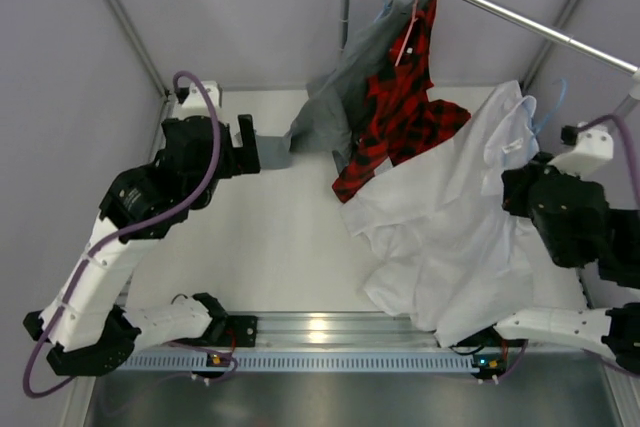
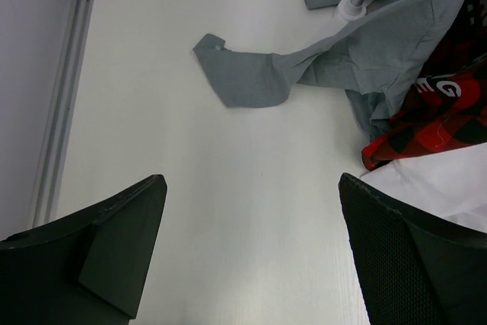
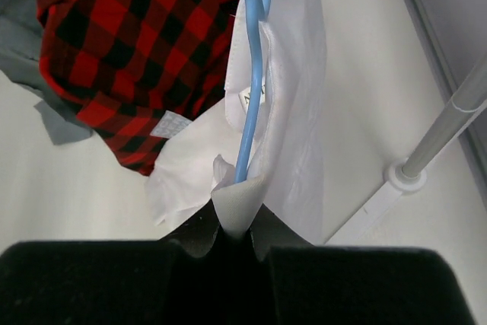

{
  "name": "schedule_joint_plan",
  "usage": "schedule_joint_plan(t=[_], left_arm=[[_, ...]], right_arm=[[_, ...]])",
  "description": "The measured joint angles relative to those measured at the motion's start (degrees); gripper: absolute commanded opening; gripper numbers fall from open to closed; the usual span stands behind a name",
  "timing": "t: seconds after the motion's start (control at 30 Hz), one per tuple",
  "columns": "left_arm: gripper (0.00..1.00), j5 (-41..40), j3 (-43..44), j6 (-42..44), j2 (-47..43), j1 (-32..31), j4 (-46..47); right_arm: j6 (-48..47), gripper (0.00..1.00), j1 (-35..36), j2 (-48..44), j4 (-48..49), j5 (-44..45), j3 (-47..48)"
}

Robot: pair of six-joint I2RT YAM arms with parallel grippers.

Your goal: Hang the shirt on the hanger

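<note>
My right gripper (image 3: 237,227) pinches a fold of the shirt (image 1: 440,217) wrapping the hanger (image 3: 248,119), lower centre. My left gripper (image 2: 251,256) gapes wide, empty.

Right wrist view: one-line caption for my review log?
Right gripper pinches a fold of the white shirt where the light-blue hanger enters, plaid shirt alongside.
</note>
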Motion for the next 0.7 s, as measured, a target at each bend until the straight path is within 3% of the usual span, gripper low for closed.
schedule_joint_plan(t=[0.1, 0.23, 0.33, 0.53, 0.7], left_arm=[[0.98, 3.45, 2.08, 0.87, 4.11, 2.89, 1.03], [0.99, 12.48, 3.54, -0.11, 8.94, 8.28, 3.48], [0.98, 17.27, 5.79, -1.7, 11.74, 9.07, 6.43], [0.98, 20.28, 6.84, -1.9, 11.52, 9.44, 9.64], [0.99, 20.63, 3.69, -0.63, 8.48, 9.75, 10.1]], right_arm=[[-1.66, 0.0, -1.73, 7.74, -0.11, 0.85, 1.68], [-9.75, 0.0, -17.62, 18.08, 5.11, -3.89, 5.01], [-14.56, 0.0, -22.67, 22.29, 8.09, -5.42, 8.63], [-21.24, 0.0, -24.85, 24.61, 12.85, -4.98, 20.57], [-23.98, 0.0, -34.49, 22.73, 15.37, -8.81, 19.28]])
